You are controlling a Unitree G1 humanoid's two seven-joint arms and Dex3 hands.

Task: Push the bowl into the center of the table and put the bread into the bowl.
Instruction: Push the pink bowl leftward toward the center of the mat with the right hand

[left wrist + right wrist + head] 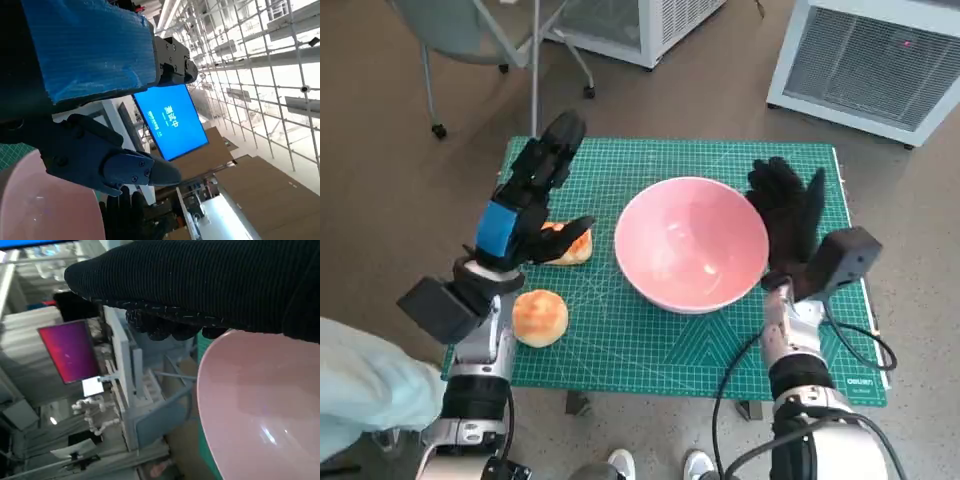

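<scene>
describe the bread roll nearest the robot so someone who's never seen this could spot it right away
Start at the green cutting mat covering the table, then its left side beside the big pink bowl. Two bread pieces lie there: this bread roll is the round, golden one close to the mat's near edge, lying in the open, while the other bread sits partly under the left robot hand.

Green mat (650, 350), bowl (690, 243), two breads (540, 317)

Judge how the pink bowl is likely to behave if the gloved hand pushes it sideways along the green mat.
The pink bowl looks rigid and glossy, so it should probably slide as one piece, not flex. Wide and empty, it seems unlikely to tip under a low push, though a push at the rim might rock it. The right hand sits against its side; the green mat may add some drag.
</scene>
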